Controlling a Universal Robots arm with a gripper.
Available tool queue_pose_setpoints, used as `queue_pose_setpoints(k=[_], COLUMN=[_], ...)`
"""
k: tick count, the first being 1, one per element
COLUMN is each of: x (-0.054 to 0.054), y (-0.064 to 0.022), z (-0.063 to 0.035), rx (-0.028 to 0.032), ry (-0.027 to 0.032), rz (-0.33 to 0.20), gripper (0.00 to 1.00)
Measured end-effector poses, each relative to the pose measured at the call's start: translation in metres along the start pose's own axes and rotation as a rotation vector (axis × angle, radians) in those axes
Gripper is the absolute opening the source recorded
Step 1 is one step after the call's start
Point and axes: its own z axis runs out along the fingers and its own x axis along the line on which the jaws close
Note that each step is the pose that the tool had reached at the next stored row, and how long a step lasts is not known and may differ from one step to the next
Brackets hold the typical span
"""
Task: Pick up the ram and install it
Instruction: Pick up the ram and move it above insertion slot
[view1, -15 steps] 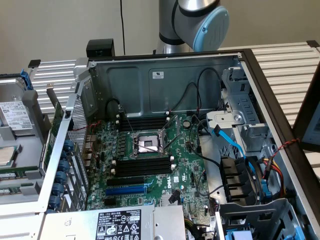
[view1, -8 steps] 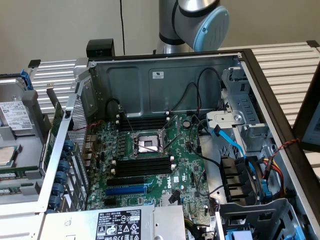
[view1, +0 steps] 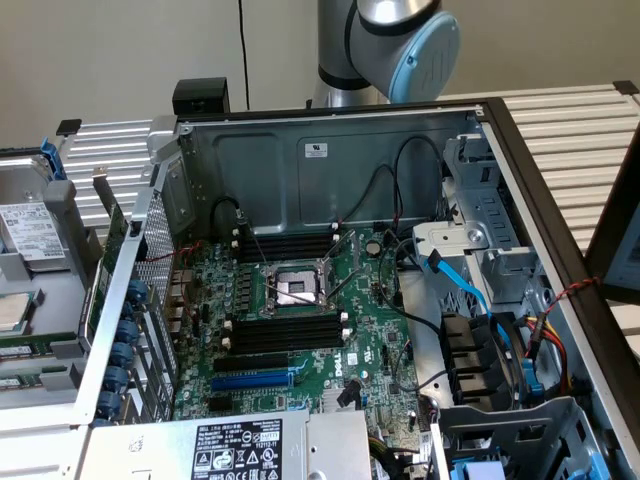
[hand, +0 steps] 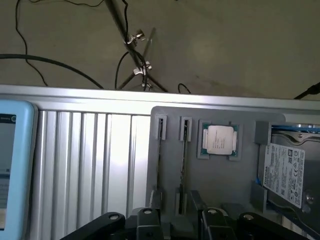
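The ram (hand: 183, 157) stands on edge, thin and dark, in a narrow slot of a grey holder tray (hand: 235, 185) lying on a ribbed metal table. My gripper (hand: 175, 222) hangs over the tray's near end, almost in line with that slot. Its black fingers (hand: 145, 220) are spread, open, with nothing between them. A second narrow slot (hand: 159, 155) runs alongside; I cannot tell what it holds. In the exterior view the open computer case shows a green motherboard (view1: 375, 345) with long black memory slots (view1: 285, 332) on both sides of the processor socket (view1: 295, 288).
A loose processor chip (hand: 219, 140) and a hard drive (hand: 287, 170) share the tray. A light-blue device (hand: 12, 165) lies on the ribbed table (hand: 85, 165). In the case are a blue expansion slot (view1: 252, 380), black and blue cables (view1: 470, 285) and the power supply (view1: 235, 448).
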Motion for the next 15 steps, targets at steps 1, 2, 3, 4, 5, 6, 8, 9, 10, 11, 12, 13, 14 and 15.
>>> queue_pose_setpoints(k=[1,2,3,4,5,6,8,9,10,11,12,13,14,15], x=[0.001,0.001,0.002,0.003,0.003,0.004,0.004,0.004,0.004,0.004,0.004,0.004,0.004,0.004], y=[-0.0010,-0.0020,-0.0031,-0.0044,-0.0058,-0.0072,-0.0093,-0.0101,-0.0107,-0.0111,-0.0114,-0.0116,-0.0117,-0.0118], z=[0.0011,0.0022,0.0035,0.0048,0.0061,0.0075,0.0107,0.0123,0.0141,0.0158,0.0174,0.0191,0.0207,0.0225], rx=[0.0000,-0.0001,0.0000,0.0001,0.0001,0.0000,0.0000,-0.0002,-0.0002,-0.0002,-0.0002,-0.0003,-0.0003,-0.0003], ry=[0.0009,0.0018,0.0025,0.0031,0.0037,0.0043,0.0053,0.0057,0.0061,0.0067,0.0075,0.0085,0.0094,0.0101], rz=[0.000,-0.001,-0.001,-0.001,-0.002,-0.002,-0.004,-0.005,-0.005,-0.005,-0.006,-0.006,-0.006,-0.006], gripper=[0.36,0.36,0.36,0.36,0.36,0.36,0.38,0.38,0.38,0.44,0.44,0.44,0.44,0.44])
